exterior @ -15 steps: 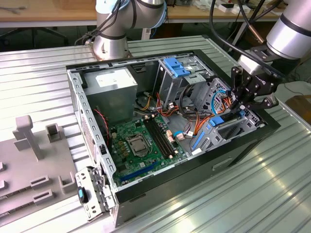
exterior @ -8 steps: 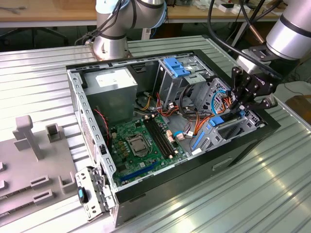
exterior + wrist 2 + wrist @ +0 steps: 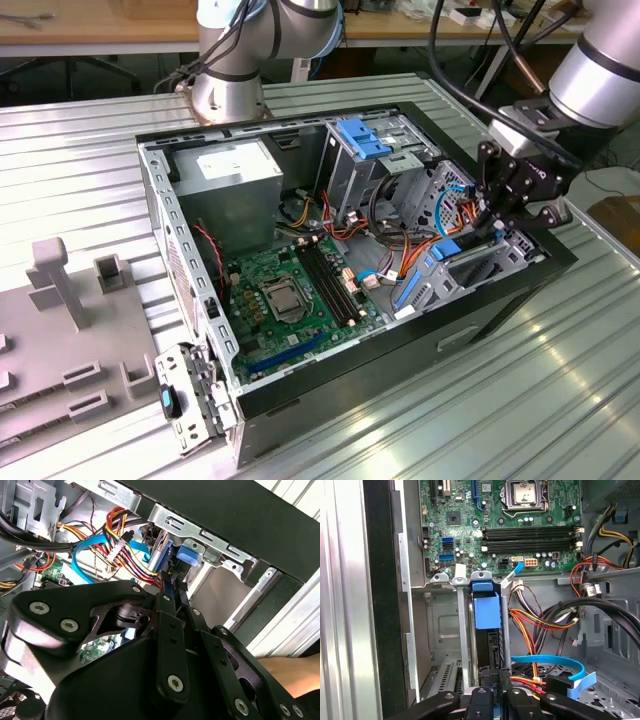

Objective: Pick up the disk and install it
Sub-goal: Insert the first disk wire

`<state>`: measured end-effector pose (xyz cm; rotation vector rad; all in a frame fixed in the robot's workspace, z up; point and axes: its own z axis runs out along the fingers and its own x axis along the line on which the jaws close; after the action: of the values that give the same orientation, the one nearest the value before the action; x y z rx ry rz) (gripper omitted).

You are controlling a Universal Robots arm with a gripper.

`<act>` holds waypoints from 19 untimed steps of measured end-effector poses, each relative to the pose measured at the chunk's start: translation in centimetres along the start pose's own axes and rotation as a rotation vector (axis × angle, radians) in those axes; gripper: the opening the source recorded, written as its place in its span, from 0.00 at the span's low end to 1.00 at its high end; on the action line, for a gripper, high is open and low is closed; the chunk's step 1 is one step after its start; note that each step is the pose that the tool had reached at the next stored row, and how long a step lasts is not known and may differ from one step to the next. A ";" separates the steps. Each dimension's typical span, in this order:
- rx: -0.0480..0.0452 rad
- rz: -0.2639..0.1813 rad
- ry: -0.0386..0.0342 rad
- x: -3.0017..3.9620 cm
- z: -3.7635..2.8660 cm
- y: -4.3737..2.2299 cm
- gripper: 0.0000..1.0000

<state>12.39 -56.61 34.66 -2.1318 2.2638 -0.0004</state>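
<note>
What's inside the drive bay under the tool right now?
The disk, in its blue carrier, stands on edge in the bay, gripped by the tool. Its faces and how deep it sits are hidden by the bay's walls and the tool.

Arm angled down, claw pts down, fingers pinched narrow.

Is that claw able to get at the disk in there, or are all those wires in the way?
Very likely yes: the gripper seems closed on the disk, which stands on edge in its bay, and the cables lie off to one side, not between them.
</note>
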 end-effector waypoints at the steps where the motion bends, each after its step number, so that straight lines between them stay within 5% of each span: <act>1: -0.0001 -0.005 -0.0001 0.00 0.01 0.05 0.17; 10: -0.0005 -0.020 0.0000 -0.71 0.03 0.18 0.17; 19: -0.0008 -0.033 0.0000 -0.72 0.03 0.12 0.17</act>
<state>12.31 -55.88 34.65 -2.1694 2.2285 -0.0003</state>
